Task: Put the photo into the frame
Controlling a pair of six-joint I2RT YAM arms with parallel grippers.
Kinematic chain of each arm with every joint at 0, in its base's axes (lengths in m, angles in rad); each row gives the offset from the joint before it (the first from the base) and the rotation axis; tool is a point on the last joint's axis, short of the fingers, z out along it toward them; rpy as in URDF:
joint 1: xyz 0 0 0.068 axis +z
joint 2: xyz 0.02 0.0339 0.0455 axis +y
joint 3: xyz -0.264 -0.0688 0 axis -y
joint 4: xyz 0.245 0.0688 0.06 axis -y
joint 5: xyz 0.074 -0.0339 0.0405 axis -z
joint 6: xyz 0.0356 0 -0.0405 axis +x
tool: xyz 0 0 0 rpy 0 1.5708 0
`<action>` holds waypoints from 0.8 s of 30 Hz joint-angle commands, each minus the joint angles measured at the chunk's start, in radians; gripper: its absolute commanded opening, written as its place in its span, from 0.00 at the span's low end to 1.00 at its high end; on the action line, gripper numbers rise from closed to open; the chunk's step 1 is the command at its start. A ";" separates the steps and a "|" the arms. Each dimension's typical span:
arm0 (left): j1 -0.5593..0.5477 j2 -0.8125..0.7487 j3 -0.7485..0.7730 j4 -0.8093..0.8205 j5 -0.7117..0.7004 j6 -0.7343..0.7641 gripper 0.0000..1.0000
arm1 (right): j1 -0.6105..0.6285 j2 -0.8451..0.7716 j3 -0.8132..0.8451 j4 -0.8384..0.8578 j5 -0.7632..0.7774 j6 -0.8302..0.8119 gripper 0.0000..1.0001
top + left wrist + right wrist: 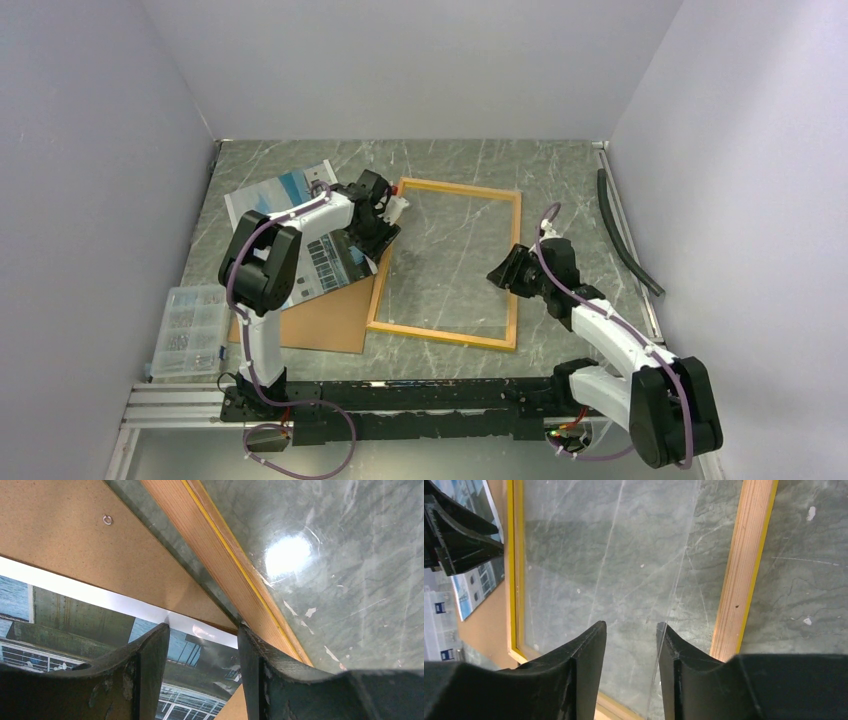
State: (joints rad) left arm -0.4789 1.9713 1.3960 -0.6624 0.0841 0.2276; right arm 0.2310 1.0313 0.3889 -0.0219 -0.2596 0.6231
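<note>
Located the photo (283,192) face up on the brown backing board (325,318), left of the frame (446,336) and not yet inside it. Confirmed in the left wrist view: photo (65,625) lying over the board (65,525), its corner ending near the frame's wood-coloured left rail (215,562), with a strip of bench between board and rail.

Noted the left hand (385,236) spread, fingers (145,680) straddling that corner, nothing pinched. Noted the right hand (503,272) likewise spread, poised over the clear pane beside the right rail (744,565); cannot tell whether touching anything.

Judged the step in hand: gripping the photo's corner to carry it right, over the rail.

For a clean pick:
- Bring one finger under the paper's edge, close gently, and avoid catching the board with it.
- Lift only enough to clear the rail, and move slowly to limit flopping and creasing.
- Steady the frame's right rail with the right hand against sliding on the smooth bench (560,170).
- Square the photo's edges to the rails before letting go.
</note>
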 commanded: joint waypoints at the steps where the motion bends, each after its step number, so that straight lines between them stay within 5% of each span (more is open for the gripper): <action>1: 0.018 -0.048 -0.009 -0.004 0.034 0.019 0.58 | 0.013 0.010 0.087 -0.068 0.062 -0.050 0.49; 8: 0.044 -0.058 -0.008 -0.007 0.045 0.021 0.58 | 0.016 0.032 0.137 -0.148 0.096 -0.092 0.71; 24: 0.067 -0.071 0.010 -0.026 0.058 0.018 0.58 | 0.016 0.109 0.182 -0.160 0.107 -0.142 0.77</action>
State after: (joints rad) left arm -0.4217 1.9583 1.3933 -0.6727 0.1165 0.2276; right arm 0.2432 1.1313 0.5114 -0.1909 -0.1810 0.5163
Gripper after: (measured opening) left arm 0.576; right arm 0.766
